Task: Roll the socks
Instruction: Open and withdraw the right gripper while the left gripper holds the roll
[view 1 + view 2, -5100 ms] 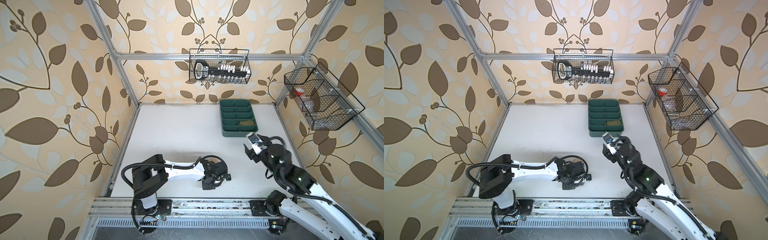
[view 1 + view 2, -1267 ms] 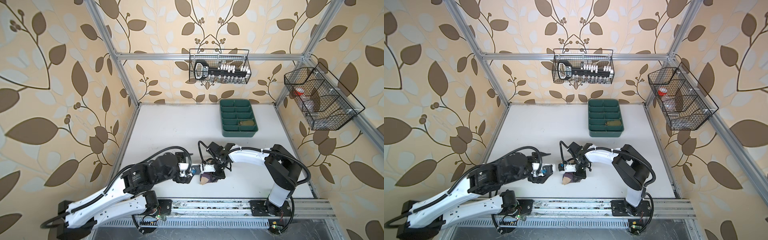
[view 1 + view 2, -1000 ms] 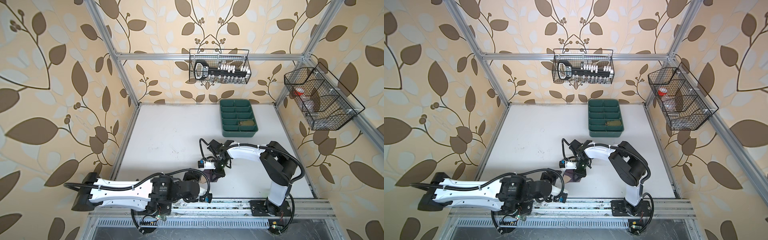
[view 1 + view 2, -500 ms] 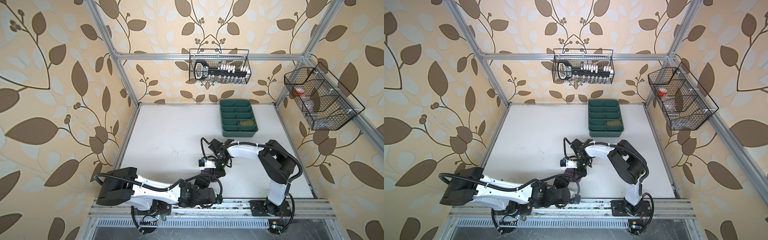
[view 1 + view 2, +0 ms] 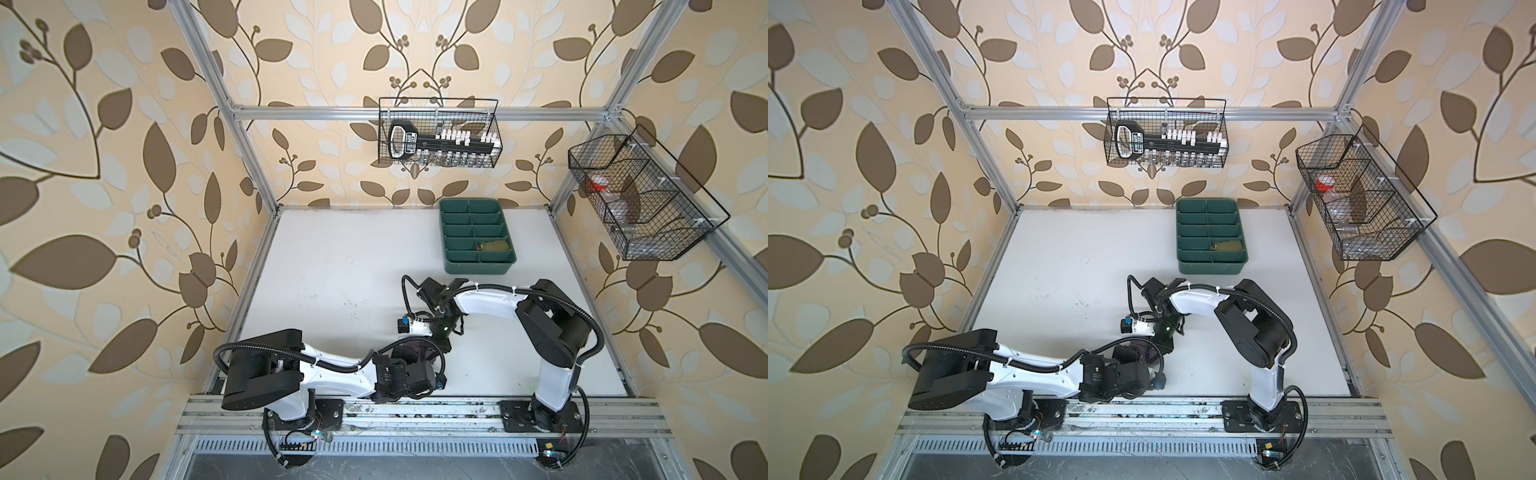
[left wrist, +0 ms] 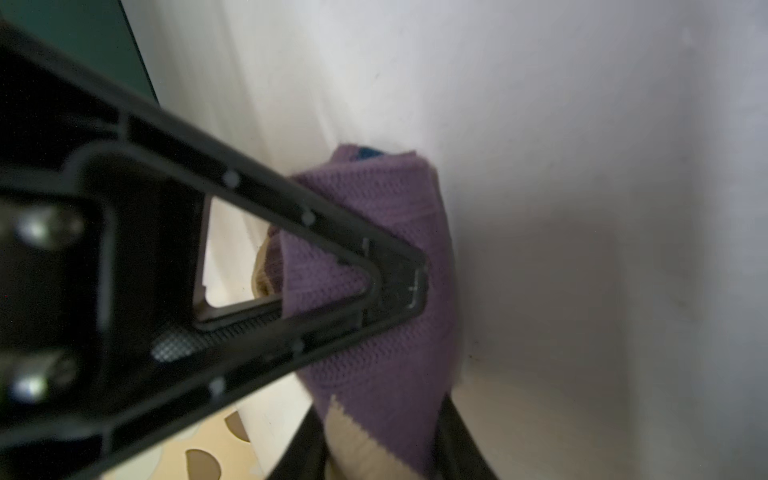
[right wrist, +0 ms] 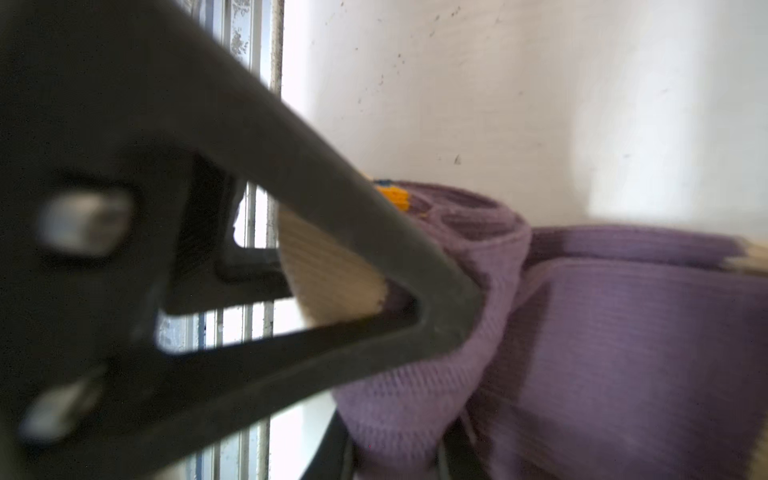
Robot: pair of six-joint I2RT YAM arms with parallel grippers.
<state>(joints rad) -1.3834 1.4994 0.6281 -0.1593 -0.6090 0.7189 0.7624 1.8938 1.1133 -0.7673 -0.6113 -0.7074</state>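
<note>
Lying near the front middle of the white tabletop [image 5: 332, 270], the purple sock [image 6: 386, 386] is bunched between the two hands, which meet over it in both top views and hide most of it there. Its knit is finely ribbed, a soft violet, folded over itself in thick layers. In the right wrist view those layers curl into a loose roll with a rounded lip, a beige patch lies beside the finger, and a dab of yellow with a trace of navy shows at one end. In the left wrist view the same violet cloth runs into a beige patch, with a sliver of navy at its far end. The right hand [image 7: 428, 395] is clamped on the sock's folded edge, and the cloth bulges round its fingertip. The left hand [image 6: 395, 374] has one finger lying across the violet cloth, and the sock fills the gap towards the other finger; whether it is squeezing I cannot tell. Well apart, the olive sock [image 5: 494, 246] sits as a small bundle in a right-hand compartment near the front end of the green tray [image 5: 478, 270]; its pattern is too small to make out.
</note>
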